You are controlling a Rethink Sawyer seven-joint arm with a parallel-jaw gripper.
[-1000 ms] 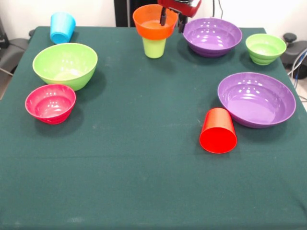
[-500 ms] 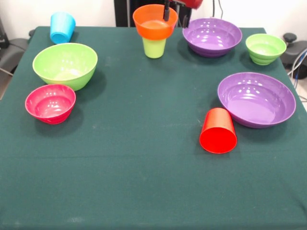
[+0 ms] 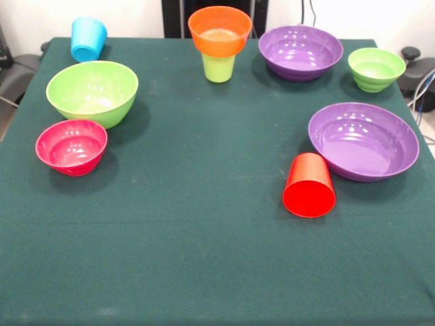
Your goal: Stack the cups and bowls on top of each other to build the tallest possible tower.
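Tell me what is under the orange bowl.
The orange bowl sits on a light green cup standing on the table. The cup's top is covered by the bowl, so its rim cannot be seen.

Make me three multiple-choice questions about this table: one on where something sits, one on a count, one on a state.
1. The orange plastic bowl rests on:
A the lime green plastic tumbler
B the pink bowl
C the cloth

2. Purple plastic bowls in sight:
A one
B two
C three

3. The red plastic tumbler is:
A upright
B upside down
C on its side

Answers:
1 A, the tumbler's body shows directly under the bowl.
2 B, one purple bowl far, one near.
3 C, its round open mouth faces the camera.
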